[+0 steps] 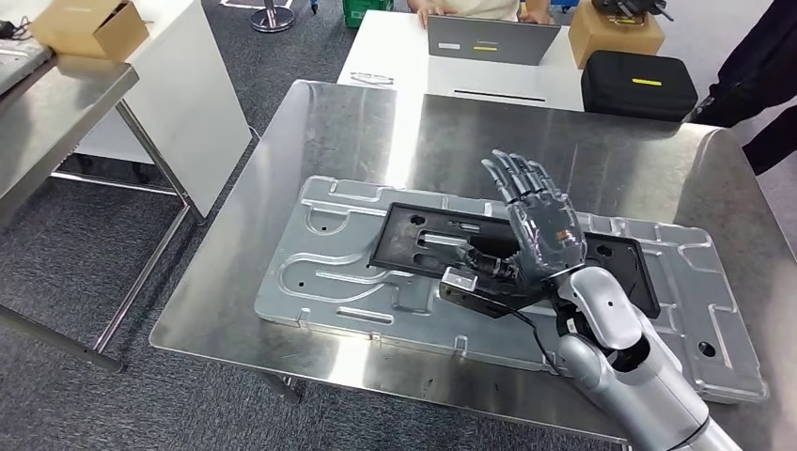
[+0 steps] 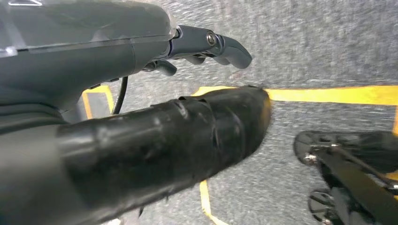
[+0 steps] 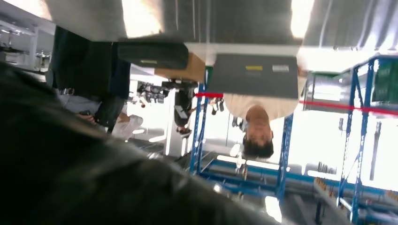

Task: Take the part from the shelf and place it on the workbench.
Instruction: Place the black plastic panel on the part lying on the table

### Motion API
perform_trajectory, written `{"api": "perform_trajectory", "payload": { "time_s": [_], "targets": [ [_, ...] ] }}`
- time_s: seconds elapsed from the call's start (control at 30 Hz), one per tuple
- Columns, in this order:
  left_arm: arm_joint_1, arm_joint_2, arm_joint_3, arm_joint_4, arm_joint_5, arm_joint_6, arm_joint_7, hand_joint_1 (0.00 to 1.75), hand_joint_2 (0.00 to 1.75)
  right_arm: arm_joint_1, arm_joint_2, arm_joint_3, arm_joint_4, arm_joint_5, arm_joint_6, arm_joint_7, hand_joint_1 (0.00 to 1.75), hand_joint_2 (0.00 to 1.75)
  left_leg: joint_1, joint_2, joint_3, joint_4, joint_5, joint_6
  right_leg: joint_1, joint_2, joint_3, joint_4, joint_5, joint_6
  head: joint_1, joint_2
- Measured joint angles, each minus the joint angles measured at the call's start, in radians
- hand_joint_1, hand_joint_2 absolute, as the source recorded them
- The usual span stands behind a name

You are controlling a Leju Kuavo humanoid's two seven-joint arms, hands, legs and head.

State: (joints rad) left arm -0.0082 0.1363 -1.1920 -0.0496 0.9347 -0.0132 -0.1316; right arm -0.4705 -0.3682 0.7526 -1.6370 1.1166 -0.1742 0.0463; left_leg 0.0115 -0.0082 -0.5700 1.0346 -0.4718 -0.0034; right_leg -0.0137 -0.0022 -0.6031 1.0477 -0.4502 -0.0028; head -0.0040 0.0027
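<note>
Steel worktop (image 1: pixel 310 132): black part (image 1: pixel 423 240) lies flat on grey plate (image 1: pixel 320 272). Right hand (image 1: pixel 536 221) above it, fingers (image 1: pixel 512 174) spread, holding nothing. Left hand (image 2: pixel 206 44) fingers open, empty.

- Right arm (image 1: pixel 630 362) reaching up from the lower right, wrist bent, right hand (image 1: pixel 538 221) raised with fingers straight, spread apart, holding nothing.
- Left hand (image 2: pixel 141 56) hanging low, dark fingers (image 2: pixel 225 47) extended, empty.

An industrial workshop: steel workbench (image 1: pixel 310 122), blue racking (image 3: pixel 281 154), yellow floor lines (image 2: pixel 328 93), grey carpet (image 1: pixel 56 263).
</note>
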Motion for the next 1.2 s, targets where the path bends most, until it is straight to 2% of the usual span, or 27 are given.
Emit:
{"api": "perform_trajectory", "payload": {
  "time_s": [0.07,0.1,0.17,0.23,0.27,0.3,0.33,0.4,0.43,0.47,0.5,0.57,0.6,0.63,0.67,0.73,0.77,0.8,0.83,0.87,0.93,0.97,1.0,1.07,1.1,1.13,1.2],
  "targets": [
    [0.001,-0.001,-0.002,0.0,0.0,0.005,0.002,0.0,0.0,0.005,0.004,-0.019,-0.014,0.05,-0.04,0.015,0.0,0.0,0.0,0.002,-0.006,-0.005,0.012,0.015,-0.002,0.001,-0.003,0.0,0.002,0.013,0.0,0.0],
    [0.0,-0.002,-0.003,0.0,-0.001,0.008,0.003,0.0,0.0,0.009,0.006,-0.03,-0.02,0.08,-0.067,0.021,0.0,0.0,0.001,0.003,-0.01,-0.009,0.019,0.024,-0.004,0.002,-0.008,0.01,-0.012,0.018,0.0,0.0],
    [0.0,-0.004,-0.006,0.0,-0.002,0.014,0.006,0.0,0.0,0.015,0.008,-0.049,-0.027,0.117,-0.111,0.026,0.0,0.0,0.003,0.007,-0.022,-0.015,0.034,0.04,-0.006,0.002,-0.034,0.084,-0.083,0.024,0.001,0.0],
    [-0.001,-0.006,-0.008,0.0,-0.005,0.019,0.008,0.0,0.0,0.025,0.01,-0.062,-0.029,0.125,-0.128,0.027,0.0,0.0,-0.001,0.008,-0.041,-0.015,0.047,0.047,-0.006,0.002,-0.069,0.205,-0.164,0.028,0.001,0.0],
    [-0.001,-0.007,-0.01,0.0,-0.008,0.023,0.009,0.0,0.0,0.032,0.011,-0.067,-0.03,0.126,-0.131,0.027,0.0,0.0,-0.003,0.008,-0.051,-0.014,0.054,0.048,-0.007,0.002,-0.076,0.248,-0.184,0.029,0.001,0.0],
    [-0.001,-0.009,-0.013,0.0,-0.012,0.028,0.011,0.0,0.0,0.038,0.012,-0.072,-0.03,0.128,-0.132,0.026,0.0,0.0,-0.006,0.008,-0.061,-0.014,0.062,0.048,-0.006,0.002,-0.066,0.258,-0.181,0.028,0.001,0.0],
    [-0.001,-0.01,-0.017,0.0,-0.017,0.034,0.014,0.0,0.0,0.043,0.014,-0.075,-0.03,0.13,-0.133,0.026,0.0,0.0,-0.008,0.008,-0.071,-0.013,0.07,0.047,-0.006,0.002,-0.039,0.232,-0.162,0.025,0.001,0.0],
    [-0.002,-0.015,-0.025,0.0,-0.023,0.045,0.017,0.0,0.0,0.048,0.015,-0.083,-0.032,0.133,-0.134,0.025,0.0,0.0,-0.012,0.008,-0.088,-0.012,0.085,0.045,-0.002,0.002,0.054,0.103,-0.114,0.012,0.001,0.0],
    [-0.002,-0.017,-0.028,0.0,-0.025,0.048,0.018,0.0,0.0,0.05,0.016,-0.087,-0.034,0.134,-0.135,0.025,0.0,0.0,-0.013,0.007,-0.093,-0.012,0.093,0.042,0.002,0.001,0.096,0.039,-0.103,0.006,0.0,0.0],
    [-0.002,-0.019,-0.03,0.0,-0.026,0.051,0.019,0.0,0.0,0.052,0.016,-0.092,-0.036,0.136,-0.136,0.025,0.0,0.0,-0.014,0.007,-0.095,-0.014,0.101,0.038,0.007,0.0,0.123,-0.007,-0.097,0.001,0.0,0.0],
    [-0.002,-0.02,-0.031,0.001,-0.028,0.054,0.02,0.0,0.0,0.053,0.017,-0.096,-0.038,0.136,-0.138,0.025,0.0,0.0,-0.013,0.008,-0.095,-0.017,0.109,0.032,0.011,0.0,0.131,-0.029,-0.098,-0.002,0.0,0.0],
    [-0.003,-0.021,-0.036,0.002,-0.032,0.06,0.023,0.0,0.0,0.057,0.019,-0.105,-0.04,0.137,-0.141,0.025,0.0,0.0,-0.011,0.007,-0.095,-0.025,0.124,0.019,0.012,-0.001,0.123,-0.043,-0.08,-0.012,0.001,0.0],
    [-0.003,-0.022,-0.039,0.003,-0.034,0.063,0.025,0.0,0.0,0.058,0.022,-0.109,-0.04,0.138,-0.141,0.025,0.0,0.0,-0.01,0.006,-0.102,-0.019,0.112,0.013,0.01,-0.002,0.114,-0.05,-0.069,-0.019,0.002,0.0],
    [-0.003,-0.023,-0.041,0.003,-0.036,0.066,0.026,0.0,0.0,0.059,0.025,-0.111,-0.041,0.138,-0.141,0.025,0.0,0.0,-0.01,0.005,-0.112,0.003,0.081,0.008,0.006,-0.005,0.104,-0.054,-0.055,-0.027,0.001,0.0],
    [-0.003,-0.023,-0.043,0.004,-0.037,0.067,0.027,0.0,0.0,0.061,0.029,-0.113,-0.041,0.137,-0.141,0.025,0.0,0.0,-0.008,0.004,-0.126,0.044,0.031,0.004,0.003,-0.007,0.091,-0.058,-0.04,-0.033,0.0,0.0],
    [-0.003,-0.024,-0.049,0.004,-0.038,0.07,0.028,0.0,0.0,0.065,0.035,-0.116,-0.041,0.137,-0.14,0.025,0.0,0.0,-0.005,0.004,-0.152,0.164,-0.071,-0.004,0.003,-0.008,0.062,-0.057,-0.017,-0.036,-0.001,0.0],
    [-0.003,-0.024,-0.051,0.004,-0.039,0.071,0.028,0.0,0.0,0.068,0.037,-0.117,-0.041,0.137,-0.139,0.025,0.0,0.0,-0.004,0.004,-0.156,0.218,-0.092,-0.008,0.003,-0.008,0.048,-0.054,-0.006,-0.035,-0.001,0.0],
    [-0.004,-0.024,-0.053,0.004,-0.04,0.072,0.028,0.0,0.0,0.071,0.039,-0.117,-0.041,0.137,-0.138,0.025,0.0,0.0,-0.002,0.005,-0.149,0.251,-0.089,-0.011,0.003,-0.009,0.032,-0.051,0.004,-0.033,-0.001,0.0],
    [-0.005,-0.024,-0.054,0.004,-0.04,0.073,0.028,0.0,0.0,0.072,0.04,-0.118,-0.041,0.137,-0.137,0.025,0.0,0.0,-0.001,0.005,-0.128,0.254,-0.067,-0.013,0.003,-0.009,0.016,-0.046,0.014,-0.03,-0.001,0.0],
    [-0.006,-0.024,-0.054,0.005,-0.04,0.073,0.028,0.0,0.0,0.074,0.041,-0.118,-0.041,0.137,-0.137,0.025,0.0,0.0,0.0,0.005,-0.09,0.223,-0.038,-0.014,0.002,-0.01,0.0,-0.04,0.022,-0.027,-0.001,0.0],
    [-0.008,-0.024,-0.055,0.005,-0.04,0.074,0.028,0.0,0.0,0.074,0.043,-0.121,-0.042,0.137,-0.137,0.025,0.0,0.0,-0.001,0.004,0.016,0.09,-0.022,-0.01,0.002,-0.01,-0.027,-0.025,0.034,-0.018,-0.001,0.0],
    [-0.009,-0.024,-0.055,0.005,-0.04,0.074,0.028,0.0,0.0,0.075,0.043,-0.123,-0.043,0.137,-0.137,0.025,0.0,0.0,-0.002,0.003,0.058,0.026,-0.033,-0.006,0.003,-0.011,-0.035,-0.019,0.04,-0.012,-0.001,0.0],
    [-0.01,-0.023,-0.056,0.006,-0.04,0.075,0.028,0.0,0.0,0.075,0.044,-0.126,-0.044,0.137,-0.137,0.025,0.0,0.0,-0.005,0.002,0.083,-0.017,-0.046,-0.001,0.003,-0.012,-0.041,-0.016,0.047,-0.006,-0.001,0.0],
    [-0.01,-0.023,-0.056,0.006,-0.04,0.077,0.028,0.0,0.0,0.077,0.044,-0.13,-0.045,0.139,-0.137,0.025,0.0,0.0,-0.008,0.003,0.085,-0.04,-0.049,0.013,0.003,-0.011,-0.046,-0.015,0.061,0.007,-0.001,0.0],
    [-0.011,-0.024,-0.057,0.006,-0.04,0.077,0.028,0.0,0.0,0.078,0.044,-0.131,-0.045,0.139,-0.137,0.025,0.0,0.0,-0.007,0.006,0.078,-0.041,-0.039,0.021,0.001,-0.009,-0.051,-0.01,0.055,0.013,0.0,0.0],
    [-0.012,-0.024,-0.057,0.006,-0.04,0.078,0.029,0.0,0.0,0.081,0.044,-0.134,-0.045,0.14,-0.137,0.025,0.0,0.0,-0.005,0.009,0.069,-0.043,-0.029,0.031,0.001,-0.007,-0.059,0.006,0.031,0.018,0.0,0.0],
    [-0.013,-0.024,-0.058,0.006,-0.039,0.08,0.029,0.0,0.0,0.085,0.044,-0.14,-0.046,0.141,-0.137,0.025,0.0,0.0,-0.004,0.014,0.047,-0.045,-0.005,0.045,-0.002,-0.003,-0.088,0.092,-0.063,0.026,0.001,0.0]
  ]
}}
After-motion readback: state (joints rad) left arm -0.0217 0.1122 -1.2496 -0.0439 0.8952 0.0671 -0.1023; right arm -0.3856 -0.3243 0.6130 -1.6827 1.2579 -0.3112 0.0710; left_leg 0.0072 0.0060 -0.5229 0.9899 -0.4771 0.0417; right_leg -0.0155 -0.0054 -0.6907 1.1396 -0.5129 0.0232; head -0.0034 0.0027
